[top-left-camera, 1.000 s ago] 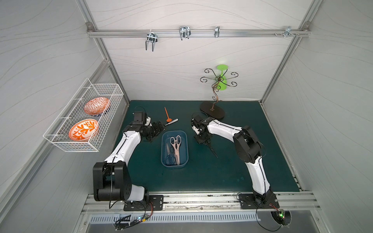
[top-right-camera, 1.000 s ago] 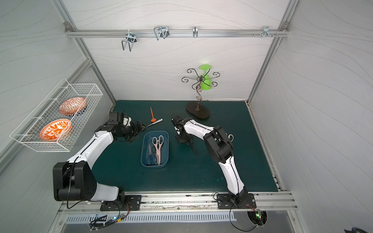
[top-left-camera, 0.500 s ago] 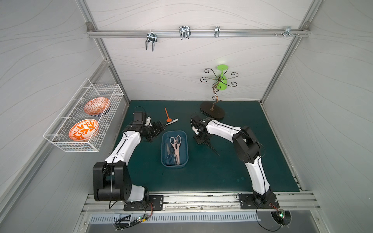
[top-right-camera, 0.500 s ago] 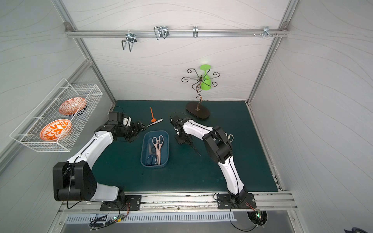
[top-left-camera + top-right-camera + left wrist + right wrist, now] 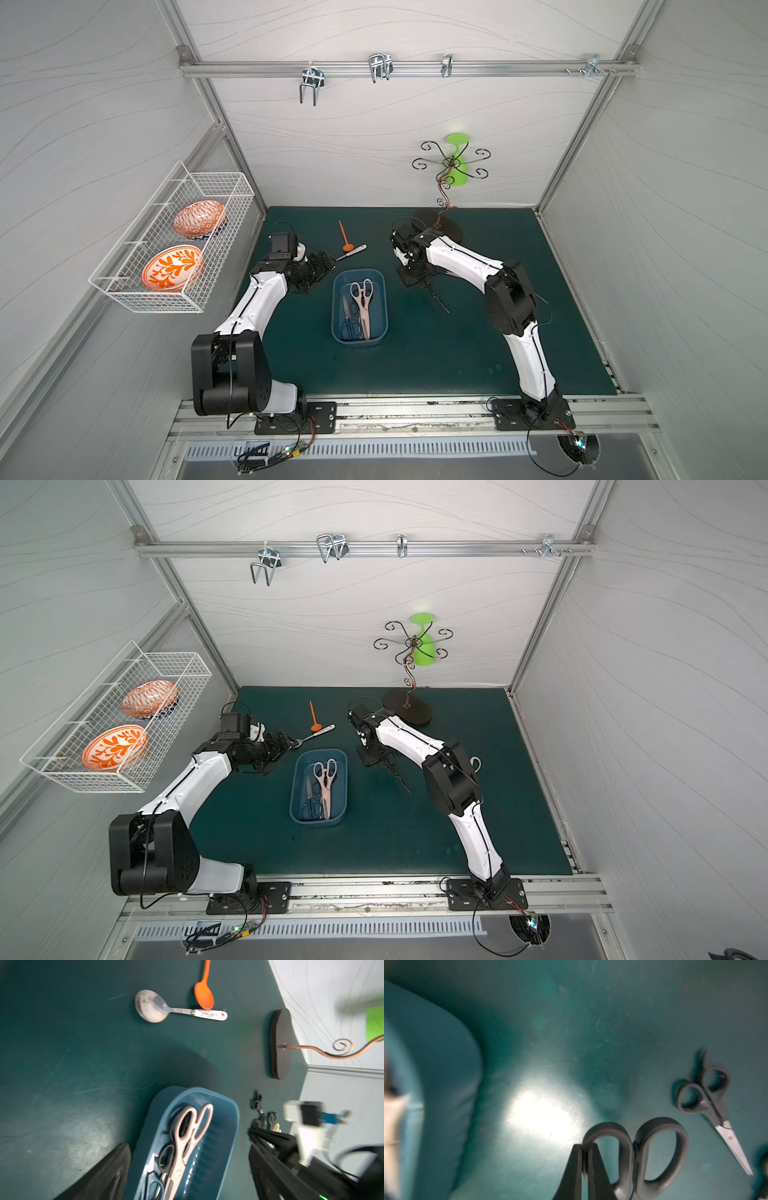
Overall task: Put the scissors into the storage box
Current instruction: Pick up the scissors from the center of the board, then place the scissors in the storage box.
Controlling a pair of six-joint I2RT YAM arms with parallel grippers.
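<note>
- Top views both show a dark green worktop (image 5: 415, 365) walled in white, with two white-and-black arms reaching in from the near rail.
- A white wire basket (image 5: 224, 245) hangs on the left wall. It holds two orange-and-white patterned dishes: a rear bowl (image 5: 199, 218) and a front bowl (image 5: 172, 268).
- A stand (image 5: 451, 228) with a black oval base and a curled copper-wire stem sits at the back of the worktop. A green plastic glass (image 5: 457, 166) hangs from its arms.
- The storage box (image 5: 360, 341), a shallow blue plastic tub with rounded corners, sits mid-worktop between the arms.
- Inside it lie pink-handled scissors (image 5: 362, 299), with dark-handled scissors (image 5: 351, 328) touching them on one side. The left wrist view also shows a blue handle loop deeper in the tub.
- The left end effector (image 5: 322, 264) is just off the box's far left corner, its fingers spread and gripping nothing.
- The right end effector (image 5: 586, 1167) is pressed together on one handle loop of large black-handled scissors (image 5: 654, 1157). These are outside the box, to its right.
- Small black-handled scissors (image 5: 708, 1101) lie flat on the worktop near them. The left wrist view shows further pairs there, too blurred to count.
- A steel spoon (image 5: 151, 1006) with a white handle lies behind the box, with an orange plastic spoon (image 5: 203, 995) just beside that handle.
</note>
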